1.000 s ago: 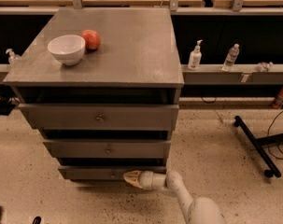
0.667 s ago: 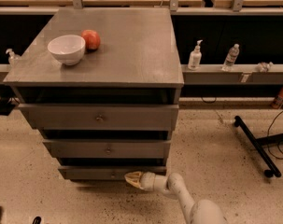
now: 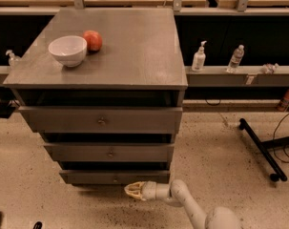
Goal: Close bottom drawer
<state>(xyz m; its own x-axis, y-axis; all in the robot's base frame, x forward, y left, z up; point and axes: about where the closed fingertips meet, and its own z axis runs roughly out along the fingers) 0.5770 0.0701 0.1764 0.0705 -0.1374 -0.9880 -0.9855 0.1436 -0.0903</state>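
Observation:
The grey cabinet has three drawer fronts. The bottom drawer is the narrowest and slimmest, with a small round centre knob. Its front stands at about the same depth as the drawers above it. My gripper is low near the floor, just in front of and slightly below the bottom drawer's front, right of the knob. Its cream fingertips point left towards the drawer. The white arm reaches in from the lower right.
A white bowl and a red apple sit on the cabinet top. Bottles stand on a ledge at the right. A black stand leg lies on the floor at the right. Speckled floor lies all around.
My gripper has stayed close to the bottom drawer's front and shifted only slightly. The drawer looks much the same.

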